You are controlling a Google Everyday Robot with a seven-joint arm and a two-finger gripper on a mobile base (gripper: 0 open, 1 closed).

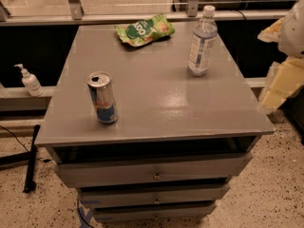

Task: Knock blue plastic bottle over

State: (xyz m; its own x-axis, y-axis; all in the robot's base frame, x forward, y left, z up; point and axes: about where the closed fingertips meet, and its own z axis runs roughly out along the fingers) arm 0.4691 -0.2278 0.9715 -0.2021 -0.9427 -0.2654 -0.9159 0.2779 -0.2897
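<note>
The blue plastic bottle (202,41) stands upright at the back right of the grey table top (156,99). It is clear bluish plastic with a white cap and a white-and-blue label. My gripper (281,80) shows as pale cream and white parts at the right edge of the camera view. It is past the table's right edge, to the right of the bottle and apart from it.
A silver-and-blue drink can (102,98) stands upright at the front left of the table. A green snack bag (145,30) lies at the back middle. A white pump dispenser (30,81) stands on a ledge to the left. Drawers (154,172) sit under the top.
</note>
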